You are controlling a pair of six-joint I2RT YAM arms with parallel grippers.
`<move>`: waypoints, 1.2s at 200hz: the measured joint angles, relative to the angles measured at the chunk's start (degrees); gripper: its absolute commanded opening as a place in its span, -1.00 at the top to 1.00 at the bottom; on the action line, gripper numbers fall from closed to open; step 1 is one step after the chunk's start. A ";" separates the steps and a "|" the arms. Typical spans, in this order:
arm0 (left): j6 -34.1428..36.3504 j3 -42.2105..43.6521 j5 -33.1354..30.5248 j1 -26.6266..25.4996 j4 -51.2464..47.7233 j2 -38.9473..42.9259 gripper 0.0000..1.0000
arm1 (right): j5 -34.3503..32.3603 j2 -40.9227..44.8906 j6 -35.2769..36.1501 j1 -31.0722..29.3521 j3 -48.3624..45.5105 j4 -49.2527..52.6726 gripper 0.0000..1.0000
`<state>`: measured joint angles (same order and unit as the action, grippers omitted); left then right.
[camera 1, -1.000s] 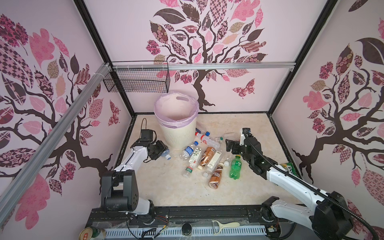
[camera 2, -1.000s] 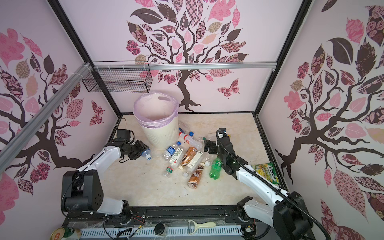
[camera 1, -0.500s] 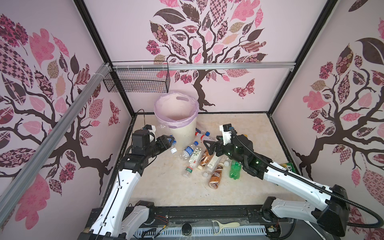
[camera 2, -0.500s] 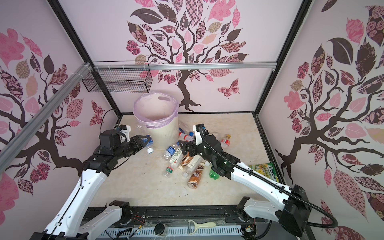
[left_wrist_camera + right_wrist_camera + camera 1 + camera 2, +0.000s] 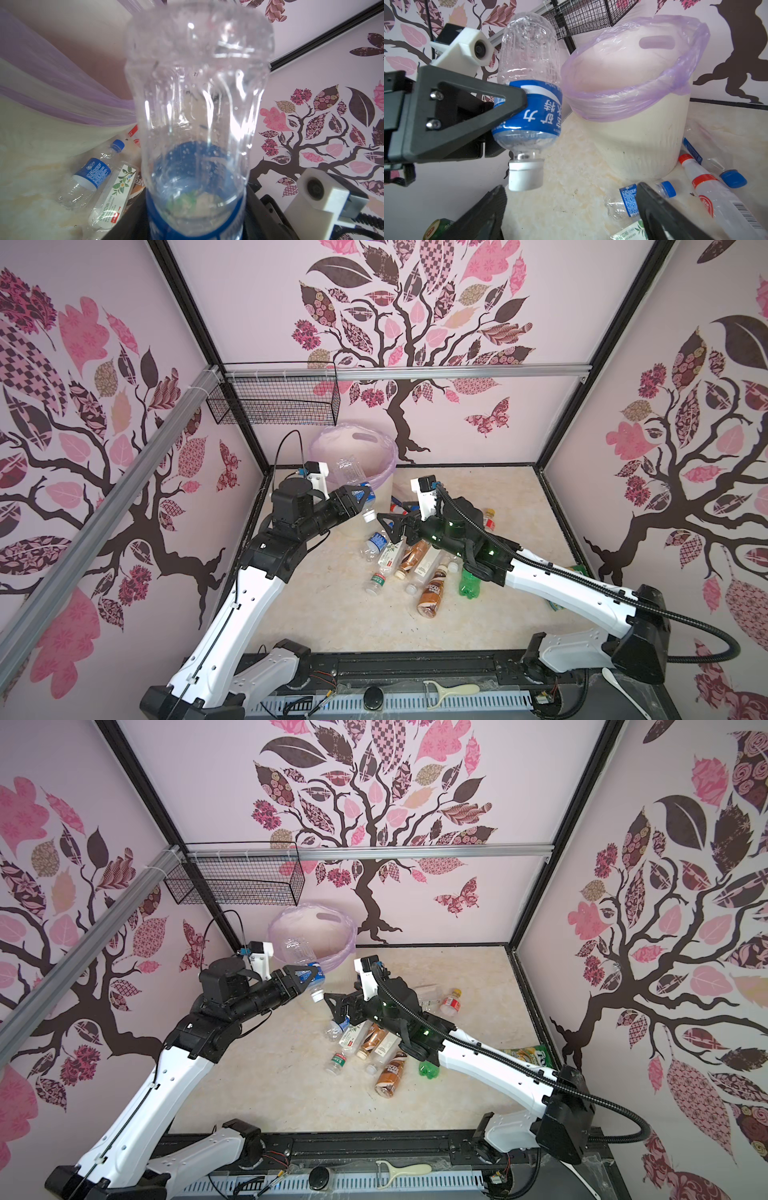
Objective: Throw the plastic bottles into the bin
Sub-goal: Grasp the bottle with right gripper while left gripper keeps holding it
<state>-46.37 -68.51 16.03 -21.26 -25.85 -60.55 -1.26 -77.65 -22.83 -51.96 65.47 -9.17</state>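
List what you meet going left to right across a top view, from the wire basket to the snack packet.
wire basket → clear bottle gripped in the left tool → open right tool → brown-labelled bottle nearest the front → green bottle → snack packet

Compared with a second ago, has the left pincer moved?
Yes. The left pincer, gripping a blue-label bottle, has risen from low on the left of the bin up to its rim, closer to it.
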 measured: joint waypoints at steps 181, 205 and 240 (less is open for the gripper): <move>-9.66 -1.90 -8.48 -6.69 3.06 -3.82 0.03 | -2.62 -4.63 -2.91 -0.83 1.77 -5.25 -0.77; -10.49 -1.88 -8.85 -6.84 3.10 -3.82 0.03 | -2.62 -5.16 -2.97 -0.85 1.88 -5.79 -0.77; -11.13 -1.88 -9.44 -7.04 3.45 -3.82 0.03 | -3.08 -5.62 -3.37 -0.85 2.14 -6.58 -0.86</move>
<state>-57.49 -70.39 6.59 -28.29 -22.39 -64.38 -4.34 -83.26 -26.20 -52.82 67.61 -15.75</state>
